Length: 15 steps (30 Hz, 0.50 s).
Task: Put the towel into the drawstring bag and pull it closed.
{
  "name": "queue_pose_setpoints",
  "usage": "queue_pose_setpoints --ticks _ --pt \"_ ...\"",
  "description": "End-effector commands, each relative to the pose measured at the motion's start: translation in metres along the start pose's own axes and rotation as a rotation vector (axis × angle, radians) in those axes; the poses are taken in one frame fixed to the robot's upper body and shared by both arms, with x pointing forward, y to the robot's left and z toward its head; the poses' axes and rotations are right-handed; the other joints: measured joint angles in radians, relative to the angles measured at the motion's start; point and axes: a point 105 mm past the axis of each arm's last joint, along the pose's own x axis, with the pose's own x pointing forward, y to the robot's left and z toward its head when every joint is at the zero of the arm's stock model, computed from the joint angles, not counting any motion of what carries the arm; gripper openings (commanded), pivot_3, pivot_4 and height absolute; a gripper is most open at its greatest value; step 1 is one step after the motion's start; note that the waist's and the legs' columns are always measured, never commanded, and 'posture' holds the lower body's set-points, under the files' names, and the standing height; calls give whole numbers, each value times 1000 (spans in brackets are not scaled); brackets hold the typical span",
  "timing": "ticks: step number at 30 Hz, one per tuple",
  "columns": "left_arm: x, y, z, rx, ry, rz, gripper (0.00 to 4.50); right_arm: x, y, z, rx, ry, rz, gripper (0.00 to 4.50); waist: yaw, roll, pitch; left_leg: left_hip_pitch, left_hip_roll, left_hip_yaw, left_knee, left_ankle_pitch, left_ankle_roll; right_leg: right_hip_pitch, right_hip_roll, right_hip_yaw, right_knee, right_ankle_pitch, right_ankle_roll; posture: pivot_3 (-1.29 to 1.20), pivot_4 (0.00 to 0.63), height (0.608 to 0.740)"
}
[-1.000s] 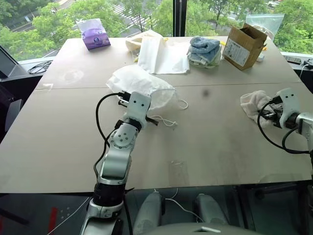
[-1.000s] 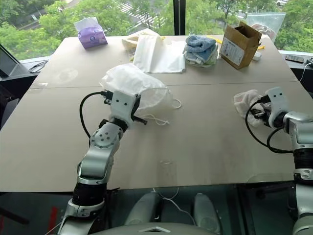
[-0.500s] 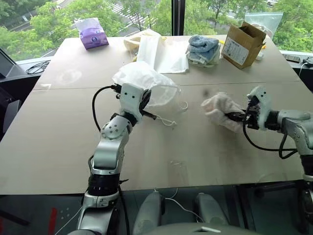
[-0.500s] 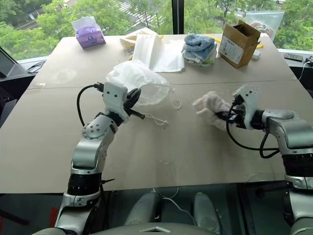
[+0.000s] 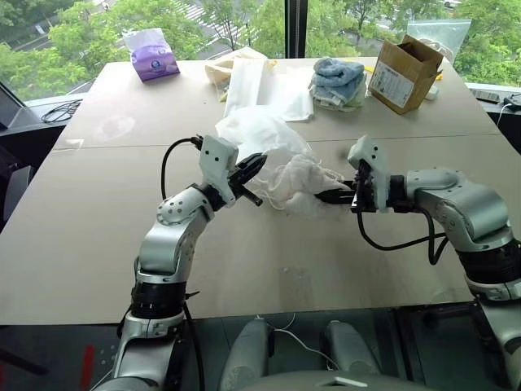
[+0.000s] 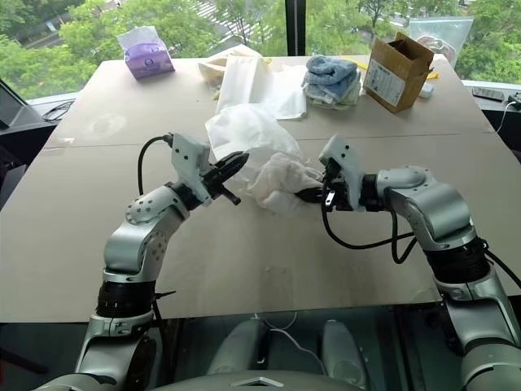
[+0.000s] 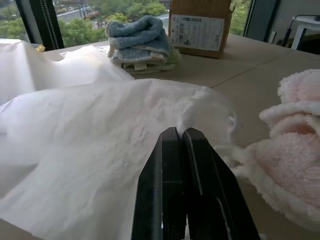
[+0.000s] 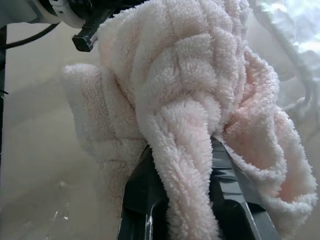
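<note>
Towel [image 5: 297,181] single in right pincer [image 5: 335,195], one drawstring bag [image 5: 259,130]

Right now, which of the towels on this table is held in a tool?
The cream-white towel, clamped in the right tool beside the drawstring bag. The blue and pale towels lie stacked, untouched, at the table's far side.

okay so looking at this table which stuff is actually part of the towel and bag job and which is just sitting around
In the job:
- towel, held in the right tool
- drawstring bag, pinched by the left tool

Lying about:
- tissue pack
- flat white sheet-like bag
- stack of blue and pale towels
- cardboard box
</note>
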Motion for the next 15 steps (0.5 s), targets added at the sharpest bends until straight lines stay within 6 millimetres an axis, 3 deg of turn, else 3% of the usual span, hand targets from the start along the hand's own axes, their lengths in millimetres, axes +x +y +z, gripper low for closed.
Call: queue_pose_setpoints --ticks 1,7,12,15 --pt "-1 -4 18 16 -69 -49 0 9 -17 0 -63 16 -99 27 1 0 0 0 0 0 0 0 0 0 0 0 0 0 0 0 150 740" --pt "0 -9 19 -11 -72 -72 0 22 -22 -4 -82 24 -152 27 -4 0 0 -2 0 -1 0 0 0 -3 0 0 0 0 0 0 150 740" --pt "-3 -17 12 -30 -44 -108 0 29 -37 8 34 -79 -268 27 -9 0 0 -10 0 0 2 0 -1 -11 0 1 3 0 0 0 150 740" --pt "-5 -23 7 -40 -25 -130 0 34 -36 14 108 -135 -270 27 -7 0 0 -10 0 0 1 0 -1 -12 0 1 3 0 0 0 150 740"
